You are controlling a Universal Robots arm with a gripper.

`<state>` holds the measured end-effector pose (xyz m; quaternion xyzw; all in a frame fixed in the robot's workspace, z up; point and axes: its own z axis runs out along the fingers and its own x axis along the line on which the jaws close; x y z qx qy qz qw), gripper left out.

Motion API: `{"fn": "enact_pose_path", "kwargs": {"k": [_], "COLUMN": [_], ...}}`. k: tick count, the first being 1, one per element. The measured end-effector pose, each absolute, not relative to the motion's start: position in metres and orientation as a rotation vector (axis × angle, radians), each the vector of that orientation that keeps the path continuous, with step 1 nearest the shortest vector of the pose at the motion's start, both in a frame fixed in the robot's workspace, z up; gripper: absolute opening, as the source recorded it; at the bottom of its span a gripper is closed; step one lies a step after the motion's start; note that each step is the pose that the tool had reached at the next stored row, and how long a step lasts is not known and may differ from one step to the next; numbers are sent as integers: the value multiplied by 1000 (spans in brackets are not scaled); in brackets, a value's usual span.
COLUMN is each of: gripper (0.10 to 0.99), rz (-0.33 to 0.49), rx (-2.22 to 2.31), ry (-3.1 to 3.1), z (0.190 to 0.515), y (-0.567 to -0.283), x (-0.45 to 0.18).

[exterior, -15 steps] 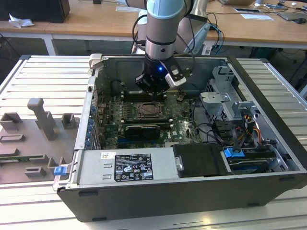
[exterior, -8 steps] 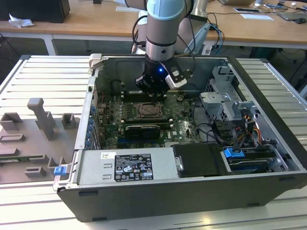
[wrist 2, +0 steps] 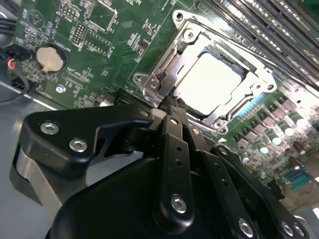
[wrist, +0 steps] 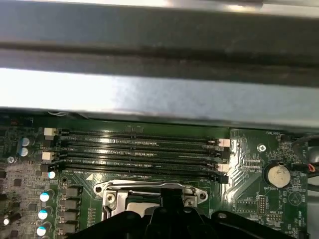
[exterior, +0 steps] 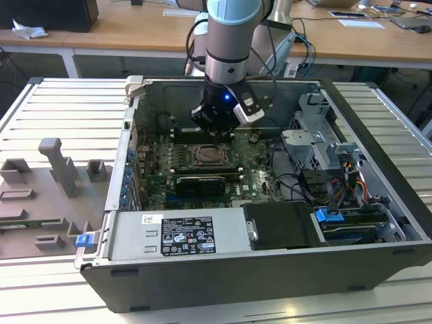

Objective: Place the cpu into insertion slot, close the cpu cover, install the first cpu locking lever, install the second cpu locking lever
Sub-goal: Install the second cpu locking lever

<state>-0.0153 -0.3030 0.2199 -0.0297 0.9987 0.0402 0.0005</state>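
Observation:
The cpu [wrist 2: 212, 82] lies flat in the insertion slot [exterior: 206, 156], its pale silver top showing through the window of the cpu cover [wrist 2: 172, 64]. The silvery cover lies down over the chip, with green board all round. My black gripper [wrist 2: 169, 105] is shut, its fingertips together at the cover's edge by a corner screw; I see nothing held between them. In the exterior view the gripper [exterior: 217, 128] hangs just behind the socket, low over the board. The first wrist view has the cover's rim [wrist: 149, 189] right at the gripper [wrist: 172, 200].
Long black memory slots [wrist: 139, 149] run beside the socket, with the case wall [wrist: 159, 94] behind them. A coin battery [wrist 2: 51, 58] sits off to one side. A black fan card [exterior: 200, 183], the power supply [exterior: 179, 233] and a drive cage [exterior: 317, 145] crowd the case.

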Motion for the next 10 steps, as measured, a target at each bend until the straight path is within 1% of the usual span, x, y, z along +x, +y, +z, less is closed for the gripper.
{"fn": "enact_pose_path", "kwargs": {"k": [3, 10], "gripper": [106, 106], "rz": [118, 117], "rx": [-93, -93], "ry": [3137, 3137], "z": [240, 241], "y": [-303, -313], "x": [-15, -15]}}
